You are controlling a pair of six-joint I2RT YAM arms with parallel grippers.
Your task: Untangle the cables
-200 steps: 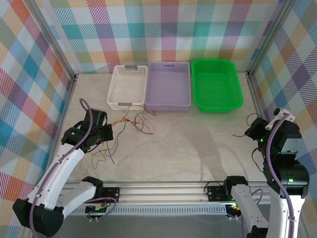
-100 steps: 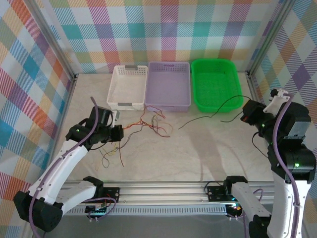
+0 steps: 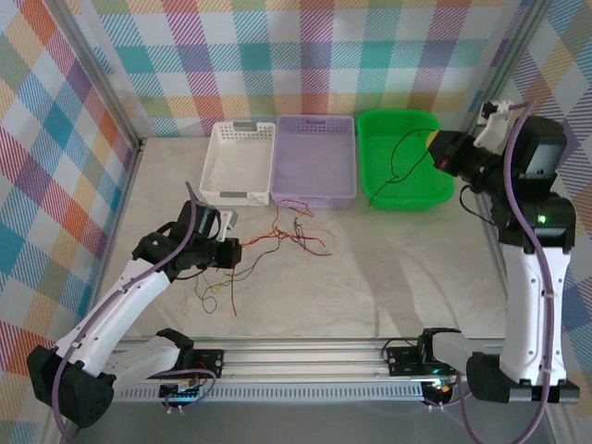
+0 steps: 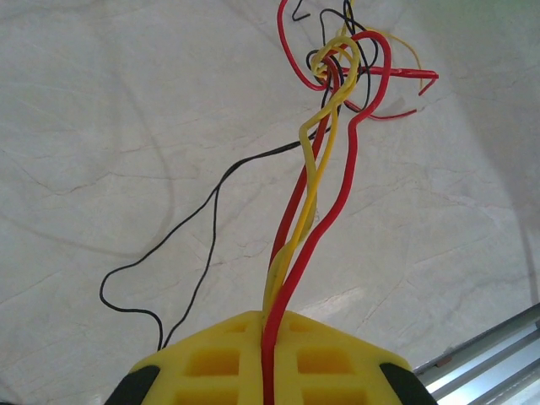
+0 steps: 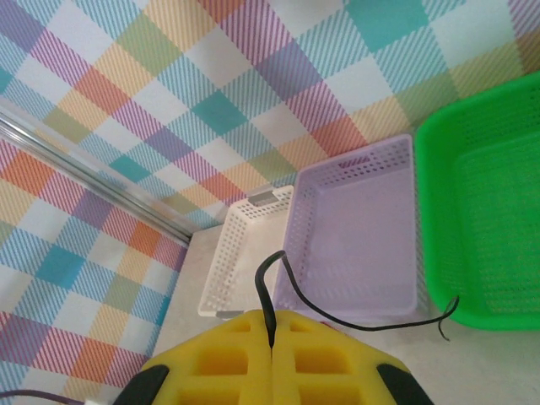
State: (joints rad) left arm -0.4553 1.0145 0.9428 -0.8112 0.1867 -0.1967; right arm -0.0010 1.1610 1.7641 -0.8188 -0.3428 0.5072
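The left gripper [image 3: 228,252] sits low over the table [image 3: 398,287], a little in front of the white basket [image 3: 215,159]; its jaws are pressed together with no gap between them, and they have hold of a bunch of red and yellow cables [image 3: 289,234]. In the left wrist view those strands come straight out from between the yellow fingers [image 4: 211,364], rise side by side and twist round one another, then run into a loose knot of red, yellow and black loops; that knot lies on the table just in front of the lilac basket [image 3: 314,200]. A thin black wire [image 4: 211,221] trails off to the left of the bunch and curls on the pale tabletop beside the gripper.

The right gripper [image 3: 442,151] is lifted high at the right end of the green basket [image 3: 407,202]; its jaws are likewise closed tight, pinching one black cable [image 3: 396,159]. That cable arcs out from the fingertips and droops over the green basket toward its near left corner, well apart from the knot; I cannot tell whether its free end touches the basket.
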